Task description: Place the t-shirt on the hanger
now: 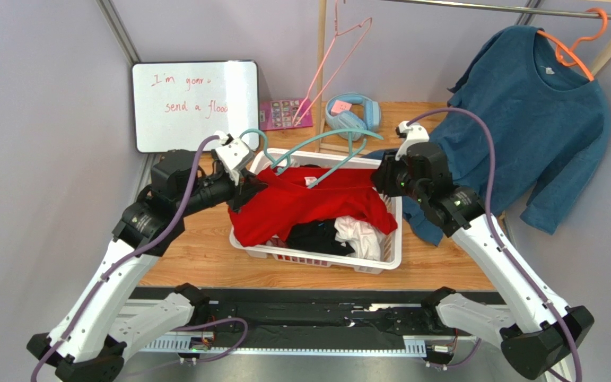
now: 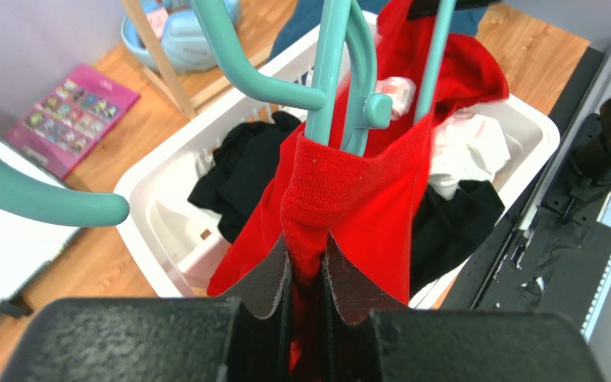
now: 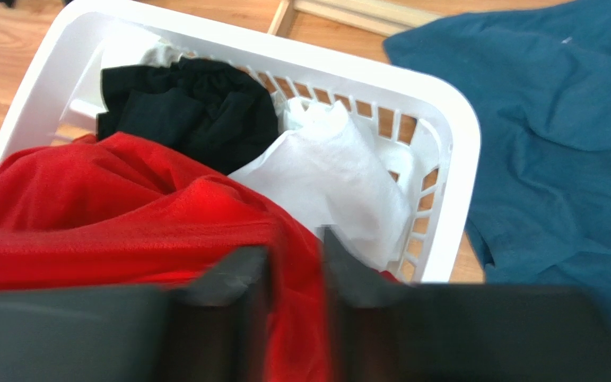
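Observation:
The red t-shirt [image 1: 309,203] is held in my left gripper above the white basket [image 1: 380,263]. The teal hanger [image 1: 325,143] lies across its top edge, with the hook toward the left. My left gripper [image 1: 246,189] is shut on a bunched edge of the t-shirt [image 2: 364,207]. In the left wrist view [image 2: 307,267] the hanger's arms [image 2: 332,72] run down into the cloth just beyond the jaws. My right gripper [image 1: 379,181] is closing on the t-shirt's right side, and the right wrist view [image 3: 294,255] shows red cloth [image 3: 125,215] between the fingers.
The basket holds a black garment [image 1: 317,235] and a white cloth [image 1: 360,231]. A teal-blue long-sleeved top [image 1: 540,103] hangs on an orange hanger at the right. A whiteboard [image 1: 193,103], pink wire hanger [image 1: 340,56], blue headphones [image 1: 352,111] and pink card [image 1: 285,113] stand behind.

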Controlling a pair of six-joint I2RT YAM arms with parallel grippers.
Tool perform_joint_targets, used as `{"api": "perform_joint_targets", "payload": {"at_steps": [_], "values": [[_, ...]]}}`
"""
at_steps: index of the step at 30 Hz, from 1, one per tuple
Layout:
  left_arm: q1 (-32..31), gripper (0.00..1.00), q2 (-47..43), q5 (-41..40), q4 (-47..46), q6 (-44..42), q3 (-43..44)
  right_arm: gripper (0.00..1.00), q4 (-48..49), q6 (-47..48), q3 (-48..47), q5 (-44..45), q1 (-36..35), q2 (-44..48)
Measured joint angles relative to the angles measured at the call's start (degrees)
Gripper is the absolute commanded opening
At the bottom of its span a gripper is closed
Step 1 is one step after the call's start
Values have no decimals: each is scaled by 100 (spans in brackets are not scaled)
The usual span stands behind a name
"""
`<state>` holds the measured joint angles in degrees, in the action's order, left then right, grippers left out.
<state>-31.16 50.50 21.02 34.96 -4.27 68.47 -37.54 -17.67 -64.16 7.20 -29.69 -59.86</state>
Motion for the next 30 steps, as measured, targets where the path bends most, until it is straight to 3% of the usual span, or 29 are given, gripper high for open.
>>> {"api": "perform_joint_targets", "payload": {"at_steps": [2, 6, 10, 21, 30], "values": [[129, 0, -188, 334, -31, -155, -79, 1, -46, 83, -26, -715, 461, -55], [155, 0, -330, 741, 15, -651, -92, 0, -136, 256, -173, -2153, 1043, -275], [162, 0, -258, 710, 232, -1377, -90, 0, -260, 396, -190, -3027, 1484, -337], [153, 0, 293, -107, 896, -3038, 181, 0, -535, 570, -369, -3700, 1698, -107], [-61, 0, 942, -955, 1152, -3534, 597, 0, -660, 505, -841, -3875, 1711, -24]]}}
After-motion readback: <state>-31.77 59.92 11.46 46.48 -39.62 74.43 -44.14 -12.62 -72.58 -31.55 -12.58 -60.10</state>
